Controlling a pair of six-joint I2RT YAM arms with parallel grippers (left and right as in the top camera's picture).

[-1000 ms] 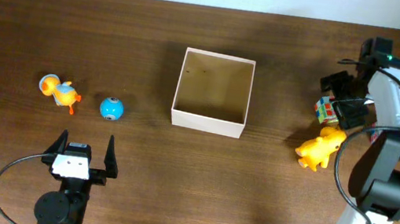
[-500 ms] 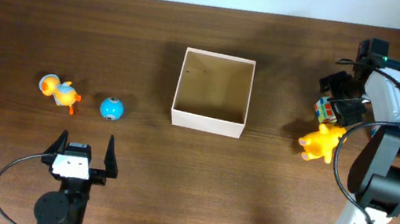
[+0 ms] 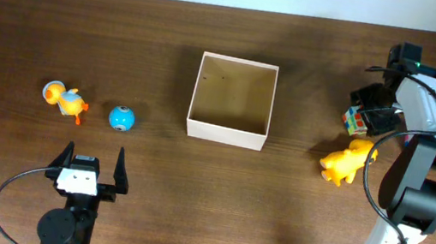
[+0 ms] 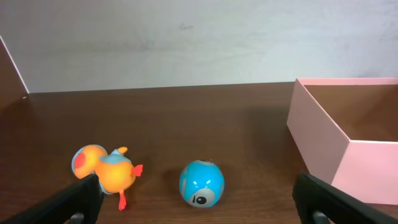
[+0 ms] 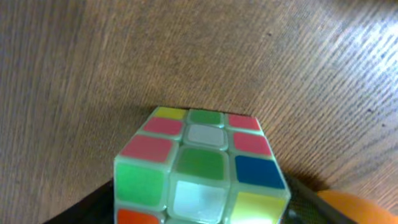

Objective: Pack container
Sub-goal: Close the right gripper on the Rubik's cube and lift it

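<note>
Wrist cam on right shows only puzzle cube [image 5: 200,165] up close, right tool [image 3: 364,116] flanking it; clamped or not, can't tell. Overhead adds container [image 3: 227,132] upright mid-tabletop [image 3: 289,228]. Right arm stretched fwd, beside yellow toy [image 3: 343,162]. Left tool [image 3: 93,164] spread wide at near edge.

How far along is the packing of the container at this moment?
Done: nothing yet; the container is empty. In hand: the right gripper sits around the puzzle cube, though a firm grip cannot be confirmed. The left gripper is open and holds nothing. Left to pack: the puzzle cube, the yellow toy, the blue ball and the orange duck, all outside the container.
</note>
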